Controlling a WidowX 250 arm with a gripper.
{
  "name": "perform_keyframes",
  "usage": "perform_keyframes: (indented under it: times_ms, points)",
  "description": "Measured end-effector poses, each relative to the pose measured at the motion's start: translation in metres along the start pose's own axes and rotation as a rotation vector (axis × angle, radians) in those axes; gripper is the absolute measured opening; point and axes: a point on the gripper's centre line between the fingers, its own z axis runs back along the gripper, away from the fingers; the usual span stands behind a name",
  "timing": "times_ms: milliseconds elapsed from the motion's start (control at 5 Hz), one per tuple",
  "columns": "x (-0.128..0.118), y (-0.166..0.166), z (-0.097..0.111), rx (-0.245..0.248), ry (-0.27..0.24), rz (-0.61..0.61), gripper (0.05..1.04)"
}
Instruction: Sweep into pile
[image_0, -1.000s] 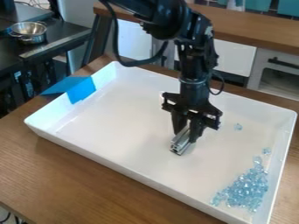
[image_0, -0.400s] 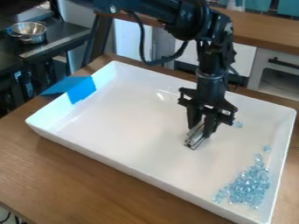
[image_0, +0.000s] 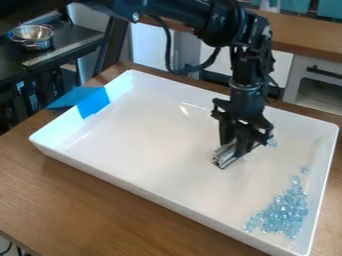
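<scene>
Bending near the frame's top edge and hanging down right of centre over the white tray (image_0: 133, 130), pinching a silvery metal bar (image_0: 226, 156) in the black gripper (image_0: 238, 145) and pointing the bar's end toward the lower left; standing well apart from the light-blue pieces (image_0: 284, 210) heaped at the frame's lower right

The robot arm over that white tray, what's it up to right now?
The robot arm's end effector is holding a short silver metal bar over the white tray, seemingly as a sweeping tool. Most of the clear blue pieces lie in a loose heap in the tray's near right corner, with a few straggling farther up. At least one stray piece sits beside the end effector, away from the heap, so the sweeping looks unfinished.
</scene>
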Motion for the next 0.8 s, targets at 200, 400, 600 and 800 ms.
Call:
perform_keyframes:
  times_ms: [200, 400, 600, 800]
  points:
    - [-0.004, -0.007, -0.003, -0.011, 0.004, -0.092, 0.366]
    - [-0.011, -0.014, -0.003, -0.013, 0.015, -0.15, 0.366]
    - [-0.019, -0.022, -0.003, -0.018, 0.029, -0.183, 0.366]
    - [-0.028, -0.036, -0.004, -0.024, 0.045, -0.222, 0.366]
